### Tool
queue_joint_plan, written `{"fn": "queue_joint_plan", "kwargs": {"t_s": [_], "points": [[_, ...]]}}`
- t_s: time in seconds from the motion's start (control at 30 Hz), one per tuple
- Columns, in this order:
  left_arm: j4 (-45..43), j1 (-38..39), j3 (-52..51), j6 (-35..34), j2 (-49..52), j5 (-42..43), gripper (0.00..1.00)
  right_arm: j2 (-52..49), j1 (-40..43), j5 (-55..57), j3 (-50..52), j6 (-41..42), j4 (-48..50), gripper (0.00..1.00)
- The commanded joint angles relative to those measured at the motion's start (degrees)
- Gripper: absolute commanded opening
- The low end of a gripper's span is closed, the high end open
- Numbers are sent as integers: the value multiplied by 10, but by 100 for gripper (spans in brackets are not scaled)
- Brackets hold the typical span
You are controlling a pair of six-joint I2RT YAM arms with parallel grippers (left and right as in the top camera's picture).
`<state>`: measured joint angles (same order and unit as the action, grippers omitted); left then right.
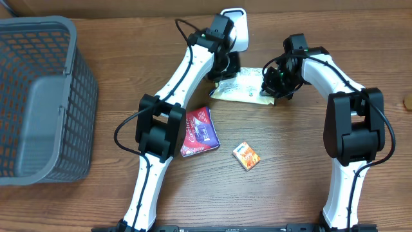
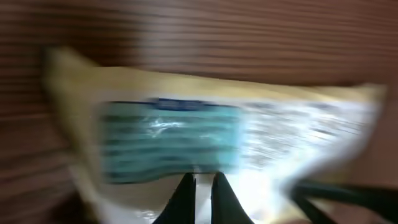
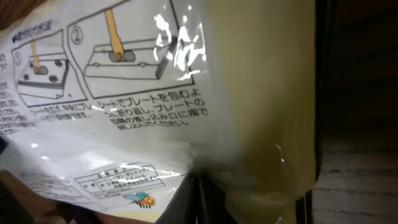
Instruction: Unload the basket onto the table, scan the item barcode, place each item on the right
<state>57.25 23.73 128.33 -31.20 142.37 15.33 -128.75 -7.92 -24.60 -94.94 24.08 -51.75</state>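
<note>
A flat white and yellow pouch [image 1: 241, 87] with printed instructions lies between my two grippers, just in front of the white scanner [image 1: 237, 26] at the back of the table. My right gripper [image 1: 273, 82] is shut on its right edge. In the right wrist view the pouch [image 3: 155, 93] puckers where the gripper [image 3: 199, 180] pinches it. My left gripper [image 1: 226, 64] is shut over the pouch's upper left part. In the left wrist view the pouch [image 2: 186, 137] is a blur behind the gripper [image 2: 202, 180], and no grip shows. I see no barcode.
A grey mesh basket [image 1: 80, 71] fills the left side of the table. A red and purple packet [image 1: 198, 132] lies beside the left arm. A small orange box [image 1: 246, 156] lies in the middle, nearer the front.
</note>
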Motion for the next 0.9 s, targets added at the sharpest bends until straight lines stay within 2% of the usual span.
{"fn": "queue_joint_plan", "kwargs": {"t_s": [0.0,0.2,0.4,0.5,0.67,0.73,0.87], "points": [[6,-16,-40,-3,14,-159,4,-22,-2,35,12,-14,-10,4],[4,-34,-102,-3,14,-246,4,-22,-2,35,12,-16,-12,4],[74,-70,-57,-1,5,-264,4,-22,-2,40,12,-16,-15,4],[139,-95,59,0,0,-119,4,-22,-2,40,12,-16,-13,4],[109,-88,108,16,0,114,4,-22,-2,39,12,-16,-12,4],[90,-76,103,16,0,143,4,-22,-2,39,12,-16,-13,4],[61,-43,76,1,0,106,4,-22,-3,40,12,-21,-13,4]]}}
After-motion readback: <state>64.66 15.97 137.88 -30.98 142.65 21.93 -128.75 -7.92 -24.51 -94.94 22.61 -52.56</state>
